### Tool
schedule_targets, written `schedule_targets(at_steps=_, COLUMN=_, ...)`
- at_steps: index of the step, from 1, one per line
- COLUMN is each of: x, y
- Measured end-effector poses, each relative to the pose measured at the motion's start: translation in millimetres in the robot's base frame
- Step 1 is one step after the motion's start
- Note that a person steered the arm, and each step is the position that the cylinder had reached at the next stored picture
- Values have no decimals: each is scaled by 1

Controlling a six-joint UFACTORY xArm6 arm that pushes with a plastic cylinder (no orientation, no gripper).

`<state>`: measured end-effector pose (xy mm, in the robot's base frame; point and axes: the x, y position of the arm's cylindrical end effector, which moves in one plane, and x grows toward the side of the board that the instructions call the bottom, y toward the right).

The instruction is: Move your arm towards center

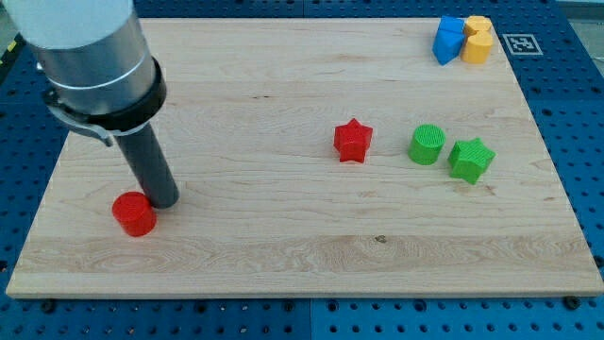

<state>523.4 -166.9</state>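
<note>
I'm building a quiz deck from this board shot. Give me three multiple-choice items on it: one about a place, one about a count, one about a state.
1. Where is my tip?
A. At the view's left, beside the red cylinder
B. At the view's top right, by the blue block
C. Between the two green blocks

2. How many green blocks are on the board?
A. One
B. Two
C. Three

3. How do the blue block and the orange block stand?
A. Far apart
B. One stacked on the other
C. Pressed side by side

Answers:
1. A, since the rod ends just right of the red cylinder.
2. B, since only the green cylinder and the green star are green; the other star is red.
3. C, since they sit together at the view's top right corner.
</note>
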Motion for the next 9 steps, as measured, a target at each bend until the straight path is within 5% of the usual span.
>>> schedule_targets(at_steps=2, x=-23, y=-20)
schedule_targets(at_steps=4, x=35, y=-20)
schedule_targets(at_steps=6, x=-24, y=-32)
schedule_targets(at_steps=9, x=-45, y=-46)
